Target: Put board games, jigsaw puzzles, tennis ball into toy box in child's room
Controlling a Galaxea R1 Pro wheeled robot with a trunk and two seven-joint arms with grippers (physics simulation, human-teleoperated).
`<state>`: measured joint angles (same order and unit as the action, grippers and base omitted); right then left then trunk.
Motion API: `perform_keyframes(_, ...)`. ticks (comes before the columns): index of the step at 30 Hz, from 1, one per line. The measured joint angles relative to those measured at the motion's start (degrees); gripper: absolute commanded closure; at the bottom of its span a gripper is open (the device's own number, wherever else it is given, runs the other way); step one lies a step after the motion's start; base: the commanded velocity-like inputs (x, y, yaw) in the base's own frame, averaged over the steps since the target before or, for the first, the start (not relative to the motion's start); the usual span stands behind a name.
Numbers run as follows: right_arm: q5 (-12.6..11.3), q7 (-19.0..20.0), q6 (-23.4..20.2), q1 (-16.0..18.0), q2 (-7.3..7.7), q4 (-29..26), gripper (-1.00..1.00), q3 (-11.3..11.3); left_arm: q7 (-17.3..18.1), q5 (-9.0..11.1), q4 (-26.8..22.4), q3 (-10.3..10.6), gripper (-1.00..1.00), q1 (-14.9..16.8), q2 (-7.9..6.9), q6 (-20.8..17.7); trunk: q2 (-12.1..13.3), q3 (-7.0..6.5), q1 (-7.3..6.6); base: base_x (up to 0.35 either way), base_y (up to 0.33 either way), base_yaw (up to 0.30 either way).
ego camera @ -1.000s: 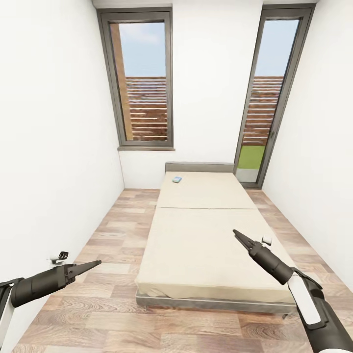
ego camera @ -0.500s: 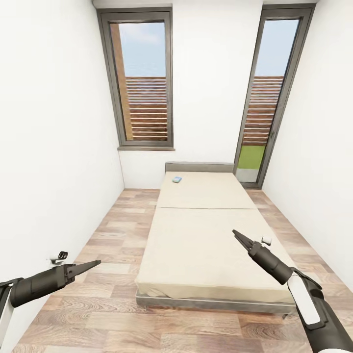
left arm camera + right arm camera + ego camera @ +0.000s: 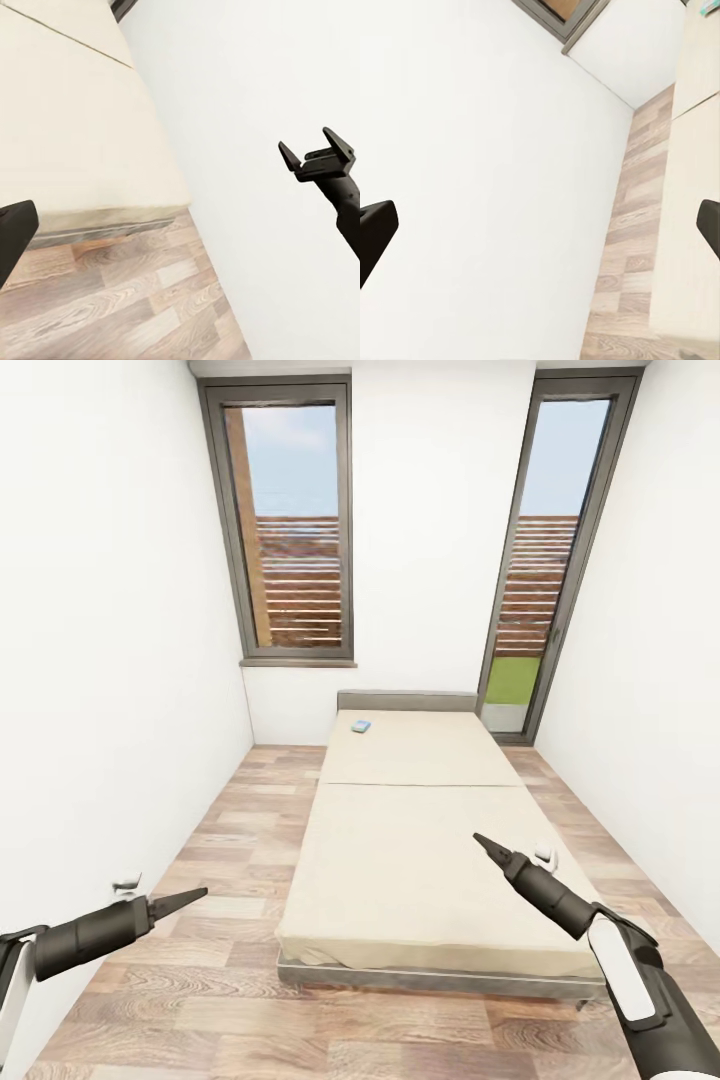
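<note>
Bed (image 3: 420,830) fills the middle of the head view, beige mattress in two sections running toward the grey headboard at twelve o'clock. One small blue board game (image 3: 361,726) lies near the headboard, at about eleven o'clock on the mattress, well apart from both arms. The left gripper (image 3: 190,897) hangs over the wood floor at seven o'clock, the right gripper (image 3: 482,843) over the foot of the mattress at four o'clock. Both wrist views show the fingers spread wide with nothing between them.

Risk, as I judge it: the game sits at the far end, so a reach from the foot would likely fall short, and the thin flat box may slide on the mattress rather than lift cleanly.
</note>
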<state>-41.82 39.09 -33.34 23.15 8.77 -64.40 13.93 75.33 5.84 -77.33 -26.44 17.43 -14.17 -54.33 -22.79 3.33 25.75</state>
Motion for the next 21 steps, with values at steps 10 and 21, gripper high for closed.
perform_keyframes(10,0.05,-0.32,-0.07,-0.01,-0.06,-0.04,-1.00,-0.02,-2.66,-0.01,-0.01,-0.08,-1.00,0.00,-0.04,-0.07,-0.01,0.00,-0.02,0.046,0.014,-0.037)
perform_keyframes(21,0.11,-0.27,-0.07,-0.02,-0.06,0.06,-1.00,-0.01,-2.75,0.00,0.02,-0.24,-1.00,0.02,-0.14,0.00,-0.01,0.00,-0.03,0.300,0.024,-0.254)
